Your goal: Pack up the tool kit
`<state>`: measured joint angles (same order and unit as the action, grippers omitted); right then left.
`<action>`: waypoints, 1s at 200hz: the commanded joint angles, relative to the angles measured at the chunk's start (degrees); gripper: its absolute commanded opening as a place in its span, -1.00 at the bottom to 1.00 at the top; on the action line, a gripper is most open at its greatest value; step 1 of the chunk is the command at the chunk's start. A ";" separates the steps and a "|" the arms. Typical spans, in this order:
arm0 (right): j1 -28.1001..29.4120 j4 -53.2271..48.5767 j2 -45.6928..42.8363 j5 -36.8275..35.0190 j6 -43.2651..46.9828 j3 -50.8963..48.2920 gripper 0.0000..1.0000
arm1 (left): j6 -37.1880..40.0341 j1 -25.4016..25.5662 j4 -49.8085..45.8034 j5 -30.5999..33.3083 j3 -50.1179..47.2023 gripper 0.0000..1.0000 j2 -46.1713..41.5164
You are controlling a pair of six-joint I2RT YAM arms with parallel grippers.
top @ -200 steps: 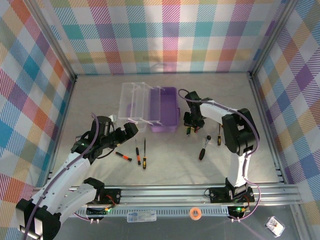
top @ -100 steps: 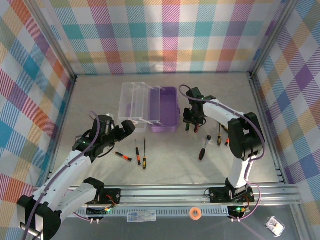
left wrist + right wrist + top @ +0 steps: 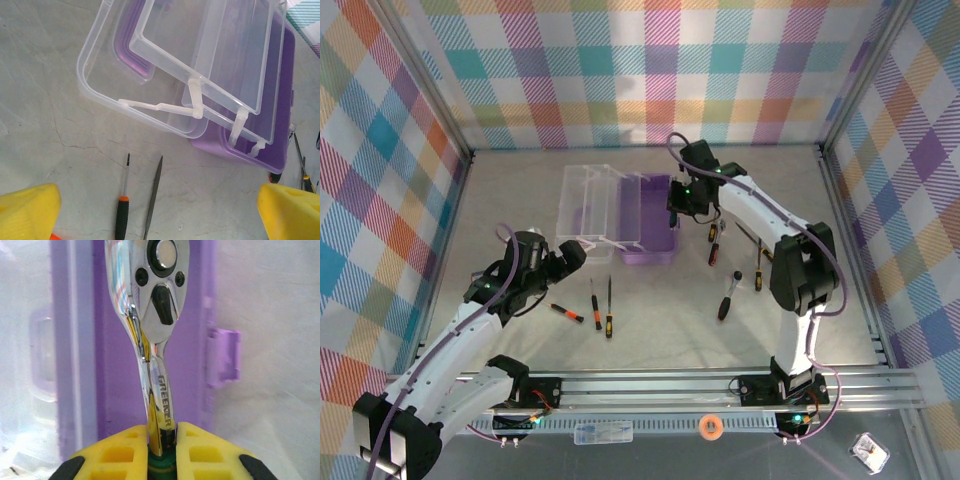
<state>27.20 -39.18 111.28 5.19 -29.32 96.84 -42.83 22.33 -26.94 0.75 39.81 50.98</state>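
- The right gripper (image 3: 162, 432) clamps the ratchet (image 3: 159, 330) by its green handle end, directly over the open purple case (image 3: 655, 225), probably so it can be lowered in.
- The ratchet's long axis runs parallel to the case's length, with the head pointing away from the fingers.
- The left gripper (image 3: 568, 256) is spread wide and empty near the clear lid (image 3: 588, 205), above loose screwdrivers (image 3: 595, 306).

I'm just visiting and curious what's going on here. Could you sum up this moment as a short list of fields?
right claw: gripping a ratchet wrench, above the purple case
left claw: open, near the clear lid
case: open, lid folded back beside it
table: several loose screwdrivers
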 commanded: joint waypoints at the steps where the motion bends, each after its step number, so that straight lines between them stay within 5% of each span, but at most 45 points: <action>1: 0.74 -1.43 4.88 4.26 0.20 4.58 -0.81 | 0.23 0.26 -1.16 0.85 1.76 0.99 -0.74; 58: 1.45 -1.20 13.58 11.95 0.07 11.16 -0.80 | -0.59 0.26 -1.01 -0.54 0.35 0.99 -1.19; 200: 1.54 -2.99 26.28 14.35 -3.60 21.21 -0.76 | -1.21 0.26 -0.90 -1.54 0.44 0.99 -1.34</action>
<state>28.51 -41.28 135.57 16.82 -32.40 115.00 -43.20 22.33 -27.09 0.12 39.92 50.09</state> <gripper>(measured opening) 0.142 0.997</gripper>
